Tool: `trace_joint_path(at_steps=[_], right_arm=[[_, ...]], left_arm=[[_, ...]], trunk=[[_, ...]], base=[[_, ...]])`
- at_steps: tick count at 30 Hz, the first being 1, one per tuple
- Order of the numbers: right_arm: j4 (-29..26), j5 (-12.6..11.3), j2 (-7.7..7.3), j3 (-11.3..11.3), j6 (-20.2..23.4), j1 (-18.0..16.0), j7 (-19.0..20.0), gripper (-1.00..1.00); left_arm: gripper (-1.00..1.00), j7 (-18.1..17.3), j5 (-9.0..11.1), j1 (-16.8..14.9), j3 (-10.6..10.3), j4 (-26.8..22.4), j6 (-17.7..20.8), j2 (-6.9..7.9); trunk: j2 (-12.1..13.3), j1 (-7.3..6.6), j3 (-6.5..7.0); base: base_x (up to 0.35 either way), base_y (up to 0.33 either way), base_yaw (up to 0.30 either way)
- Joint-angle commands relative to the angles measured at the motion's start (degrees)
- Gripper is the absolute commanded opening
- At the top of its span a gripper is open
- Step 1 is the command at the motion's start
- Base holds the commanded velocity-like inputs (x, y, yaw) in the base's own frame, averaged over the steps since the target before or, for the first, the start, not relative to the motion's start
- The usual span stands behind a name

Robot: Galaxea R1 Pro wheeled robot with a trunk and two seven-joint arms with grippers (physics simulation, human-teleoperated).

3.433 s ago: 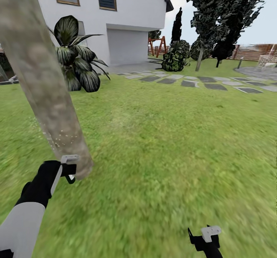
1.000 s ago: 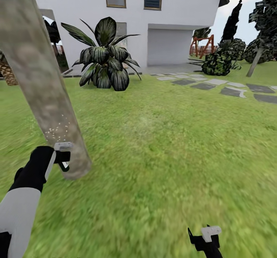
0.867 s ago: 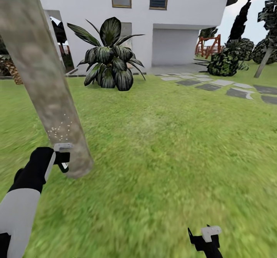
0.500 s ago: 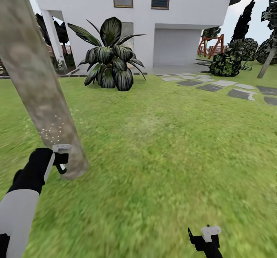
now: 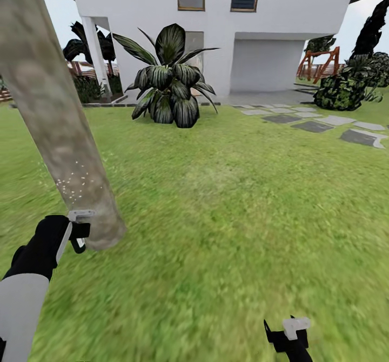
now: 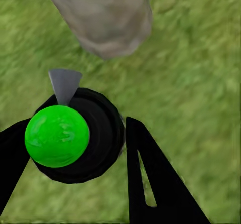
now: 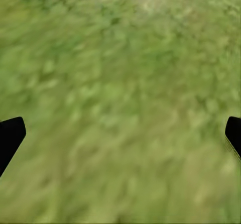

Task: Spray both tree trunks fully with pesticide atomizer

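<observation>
With the left gripper [image 6: 70, 158] clamped on the black, green-capped pesticide atomizer [image 6: 75, 136] just beside the mottled grey-beige tree trunk [image 5: 51, 113], white spray specks [image 5: 73, 181] mark it low, so coverage appears partial; the right gripper [image 7: 120, 133] hangs spread, empty, over grass.

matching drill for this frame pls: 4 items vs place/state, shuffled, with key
Items:
1. atomizer
2. tree trunk
3. right gripper
4. broad-leaved plant

Place/state:
A. fingers spread over bare grass
B. standing in front of the white house
C. between the left gripper's fingers
D. dotted with white specks low down

Pairs: 1-C, 2-D, 3-A, 4-B
</observation>
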Motion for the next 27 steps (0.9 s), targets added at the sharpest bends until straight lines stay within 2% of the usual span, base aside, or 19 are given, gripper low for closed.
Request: trace_joint_path(at_steps=[1,3,8,22,27], right_arm=[[0.0,0.6,0.00,-0.5,-0.2,0.0,0.0,1.00],[0.0,0.6,0.00,-0.5,-0.2,0.0,0.0,1.00],[0.0,0.6,0.00,-0.5,-0.2,0.0,0.0,1.00],[0.0,0.6,0.00,-0.5,-0.2,0.0,0.0,1.00],[0.0,0.6,0.00,-0.5,-0.2,0.0,0.0,1.00]], left_arm=[[-1.00,-0.5,-0.3,0.4,0.1,0.0,0.2,0.57],[-1.00,-0.5,-0.3,0.7,0.1,0.0,0.2,1.33],[-1.00,-0.4,-0.1,0.8,-0.3,0.0,0.2,0.63],[-1.00,-0.4,-0.2,0.8,0.0,-0.8,0.2,0.57],[-1.00,-0.4,-0.3,0.8,0.2,-0.7,0.2,1.81]], trunk=[[0.0,0.01,-0.05],[0.0,0.01,-0.05],[0.0,0.01,-0.05],[0.0,0.01,-0.05],[0.0,0.01,-0.05]], base=[[0.152,-0.264,0.278],[0.153,-0.264,0.278],[0.136,-0.264,0.216],[0.181,-0.236,0.009],[0.235,-0.198,0.199]])
